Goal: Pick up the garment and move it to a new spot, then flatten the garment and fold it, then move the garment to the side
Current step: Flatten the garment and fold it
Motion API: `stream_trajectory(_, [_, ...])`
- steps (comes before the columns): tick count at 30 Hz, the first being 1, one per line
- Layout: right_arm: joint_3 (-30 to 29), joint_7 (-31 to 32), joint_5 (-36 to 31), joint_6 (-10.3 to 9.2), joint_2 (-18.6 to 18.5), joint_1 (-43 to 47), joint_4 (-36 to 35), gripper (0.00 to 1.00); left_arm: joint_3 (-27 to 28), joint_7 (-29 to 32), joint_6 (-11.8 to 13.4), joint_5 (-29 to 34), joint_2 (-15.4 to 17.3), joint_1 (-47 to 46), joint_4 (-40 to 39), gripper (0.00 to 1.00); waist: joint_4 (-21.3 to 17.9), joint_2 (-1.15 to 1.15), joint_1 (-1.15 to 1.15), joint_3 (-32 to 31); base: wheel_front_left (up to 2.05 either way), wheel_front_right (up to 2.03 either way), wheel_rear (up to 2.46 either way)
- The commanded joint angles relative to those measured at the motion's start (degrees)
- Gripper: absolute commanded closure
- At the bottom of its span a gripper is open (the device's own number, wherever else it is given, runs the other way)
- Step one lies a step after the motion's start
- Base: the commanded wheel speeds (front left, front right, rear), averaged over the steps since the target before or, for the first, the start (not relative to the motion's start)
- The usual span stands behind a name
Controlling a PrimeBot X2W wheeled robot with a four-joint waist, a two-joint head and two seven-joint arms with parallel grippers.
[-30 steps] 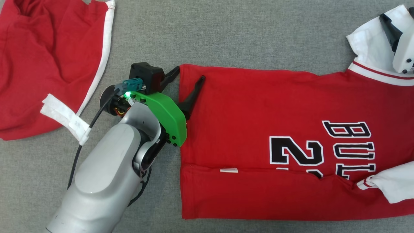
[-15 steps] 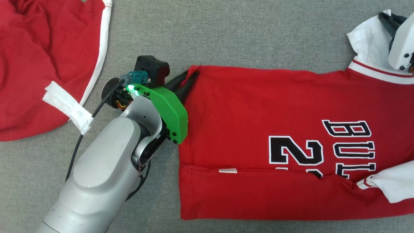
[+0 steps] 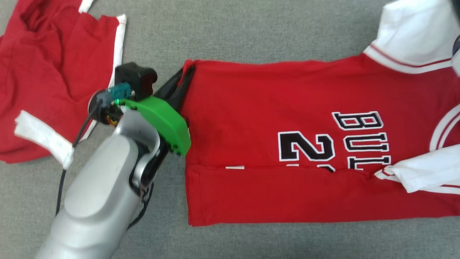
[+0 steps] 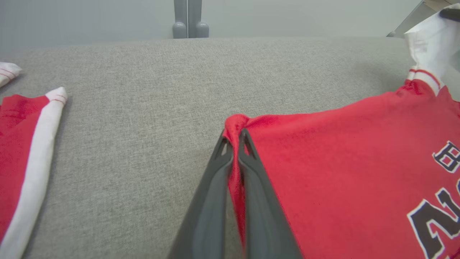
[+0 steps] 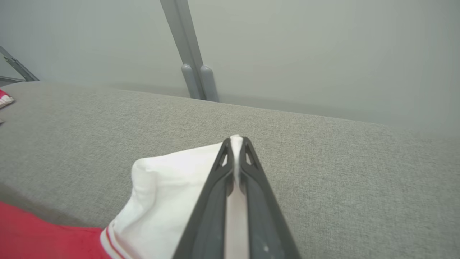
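My left claw (image 4: 234, 133) is closed on the garment (image 3: 273, 104). It pinches the far left corner of the red hem, and a small bunch of cloth is squeezed up between the two dark fingers. My right claw (image 5: 236, 140) is closed as well, clamped on the edge of a white sleeve (image 3: 413, 36) at the garment's far right end, and a thin strip of white shows between its fingertips.

The garment is a red jersey lying lengthwise on the grey fabric surface (image 3: 251, 28), right of centre in the head view, with its hem to the left and its sleeves to the right. Black lettering edged in white (image 3: 361, 138) sits on the right half of the chest. Along the near side a long band of the cloth is folded over onto the body, and a small white label (image 3: 234, 167) sits on the fold line. A second white sleeve (image 3: 420, 174) lies across the near right end. Most of the body rests flat, and the cloth rises slightly toward each pinched point.

My left forearm, with its green cover (image 3: 165, 122), comes in from the near left. Beyond it, at the far left, a second red garment (image 3: 46, 90) with white trim lies crumpled, well apart from the jersey.
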Motion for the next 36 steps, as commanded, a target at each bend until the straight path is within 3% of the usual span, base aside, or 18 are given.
stream_trajectory(1, [0.43,-1.85,0.89,0.0,-0.57,3.08,-1.72,1.0,0.32,-0.7,0.64,-0.69,0.81,2.72,-0.82,1.0,-1.95,0.0,0.0,-4.07,0.0,0.0,0.0])
stream_trajectory(5, [-0.49,-7.29,2.43,0.0,-2.09,13.56,-7.83,1.0,0.63,-2.33,1.96,-2.14,2.2,10.36,-5.48,1.0,-3.87,0.0,0.0,-8.44,0.0,0.0,0.0])
stream_trajectory(11, [-4.87,-11.76,3.01,0.0,-1.88,31.17,-15.76,1.0,2.05,-4.06,6.55,-4.46,4.6,24.13,-15.02,1.0,-7.0,0.0,0.0,-13.42,0.0,0.0,0.0])
stream_trajectory(15, [-8.03,-11.74,2.78,0.0,0.45,39.75,-17.93,1.0,2.66,-4.73,7.1,-6.66,5.5,30.2,-18.49,0.57,-8.22,0.0,0.0,-14.34,0.0,0.0,0.0])
stream_trajectory(16, [-8.79,-11.86,1.86,0.0,1.17,41.14,-17.77,1.0,2.76,-5.4,6.4,-6.91,5.7,30.67,-18.64,0.36,-8.36,0.0,0.0,-14.34,0.0,0.0,0.0])
stream_trajectory(17, [-8.89,-11.43,1.39,0.0,1.87,42.23,-17.63,1.0,2.79,-5.85,5.99,-7.1,5.71,30.92,-18.36,0.07,-8.44,0.0,0.0,-14.31,0.0,0.0,0.0])
stream_trajectory(18, [-9.11,-11.46,1.16,0.01,3.14,43.08,-17.56,1.0,2.62,-6.34,5.38,-7.09,5.81,31.01,-17.59,0.13,-8.53,0.0,0.0,-14.3,0.0,0.0,0.0])
stream_trajectory(21, [-9.7,-11.56,0.16,0.01,5.13,44.42,-16.75,1.0,2.58,-7.94,4.49,-6.39,5.63,29.96,-15.66,0.53,-8.67,0.0,0.0,-14.47,0.0,0.0,0.0])
stream_trajectory(23, [-9.85,-11.42,-0.31,0.01,6.59,44.99,-16.51,1.0,2.48,-8.81,4.24,-6.16,5.24,29.67,-14.81,0.65,-8.86,0.0,0.0,-14.64,0.0,0.0,0.0])
stream_trajectory(25, [-9.95,-11.19,-0.87,0.01,7.54,45.44,-16.5,1.0,2.57,-9.46,4.28,-6.44,4.99,30.38,-14.4,0.56,-9.08,0.0,0.0,-14.79,0.0,0.0,0.0])
stream_trajectory(27, [-10.4,-10.88,-1.6,0.0,8.08,45.76,-16.11,1.0,2.43,-10.13,4.31,-6.25,5.03,31.53,-14.4,0.19,-9.25,0.0,0.0,-14.98,0.0,0.0,0.0])
stream_trajectory(28, [-10.49,-10.7,-1.97,0.01,8.44,45.81,-16.17,1.0,2.18,-10.38,4.08,-6.29,5.09,32.27,-14.56,0.15,-9.29,0.0,0.0,-15.07,0.0,0.0,0.0])
stream_trajectory(29, [-10.63,-10.62,-2.14,0.01,8.64,45.96,-16.19,0.96,2.15,-10.61,4.01,-6.26,5.24,32.62,-14.68,0.08,-9.29,0.0,0.0,-15.14,0.0,0.0,0.0])
stream_trajectory(30, [-11.04,-10.51,-2.82,0.01,8.7,46.33,-15.88,0.64,2.2,-11.15,4.17,-5.9,5.49,32.97,-14.9,0.0,-9.28,0.0,0.0,-15.26,0.0,0.0,0.0])
stream_trajectory(31, [-11.18,-10.01,-3.63,0.0,8.54,46.79,-15.51,0.0,2.14,-11.53,4.27,-5.78,5.57,33.35,-15.06,0.0,-9.23,0.0,0.0,-15.44,0.0,0.0,0.0])
stream_trajectory(34, [-12.09,-7.95,-5.19,0.01,8.74,47.73,-15.29,0.0,0.69,-12.31,4.32,-4.42,6.2,36.01,-14.94,0.0,-9.07,0.0,0.0,-16.18,0.0,0.0,0.0])
stream_trajectory(36, [-13.84,-6.44,-5.27,0.0,8.82,48.42,-15.74,0.0,0.07,-12.59,5.67,-3.17,7.16,37.98,-13.51,0.0,-8.99,0.0,0.0,-16.76,0.0,0.0,0.0])
